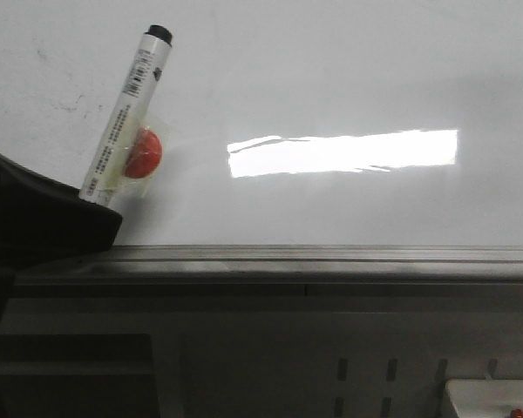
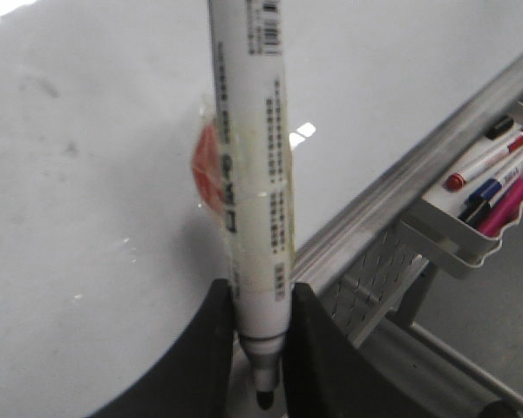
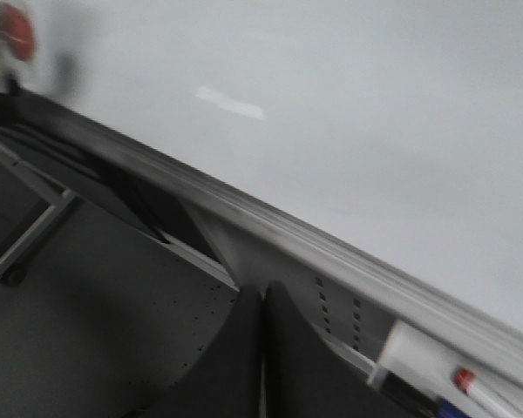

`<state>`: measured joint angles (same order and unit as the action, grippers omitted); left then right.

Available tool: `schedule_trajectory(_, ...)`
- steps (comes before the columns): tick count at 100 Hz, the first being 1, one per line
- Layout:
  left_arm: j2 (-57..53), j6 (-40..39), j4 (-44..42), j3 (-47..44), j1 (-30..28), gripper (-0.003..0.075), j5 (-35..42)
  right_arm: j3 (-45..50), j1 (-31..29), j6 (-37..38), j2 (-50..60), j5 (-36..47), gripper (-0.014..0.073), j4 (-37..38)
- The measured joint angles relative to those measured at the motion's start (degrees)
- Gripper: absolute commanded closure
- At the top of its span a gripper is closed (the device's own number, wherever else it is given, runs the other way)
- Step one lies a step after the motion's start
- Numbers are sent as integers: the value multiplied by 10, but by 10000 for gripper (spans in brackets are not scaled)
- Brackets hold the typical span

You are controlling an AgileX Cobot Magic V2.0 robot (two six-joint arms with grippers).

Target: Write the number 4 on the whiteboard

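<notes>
The black left gripper [image 2: 260, 335] clamps a white barrelled marker with a red disc taped on [image 1: 122, 122], leaning toward one o'clock. The large glossy white whiteboard [image 1: 349, 78] lies behind it, seemingly unmarked. The blurred right gripper [image 3: 261, 348] looks closed, empty.

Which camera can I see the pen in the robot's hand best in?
The left wrist view: the marker fills it, clamped between the left gripper fingers, its dark tip and printed label showing. The front view shows it smaller, leaning before the whiteboard. The right wrist view shows no marker clearly.
</notes>
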<state>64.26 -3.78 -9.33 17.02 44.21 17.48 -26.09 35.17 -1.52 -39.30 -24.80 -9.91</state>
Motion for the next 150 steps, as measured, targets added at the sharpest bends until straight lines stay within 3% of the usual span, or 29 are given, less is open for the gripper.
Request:
schedule_trajectory(11, -9, 0, -50, 0, 0, 741, -1, -39, 63, -30, -39, 11, 468, 0)
schedule_trajectory(19, -31, 0, -90, 0, 0, 741, -2, -65, 106, -38, -67, 21, 256, 0)
schedule_trajectory(28, -66, 0, -159, 0, 0, 741, -2, -96, 136, -41, -102, 33, 146, 0)
schedule_trajectory(58, -122, 3, -301, -2, 0, 741, -36, -176, 164, -43, -196, 50, 147, 7)
schedule_trajectory(89, -121, 4, -319, -2, 0, 741, -40, -224, 252, -91, -247, 54, 147, 24)
schedule_trajectory(125, -121, 4, -331, -2, 0, 741, -41, -232, 255, -94, -277, 76, 148, 51)
schedule_trajectory(150, -121, 4, -353, -2, 0, 741, -41, -232, 255, -95, -281, 82, 309, 55)
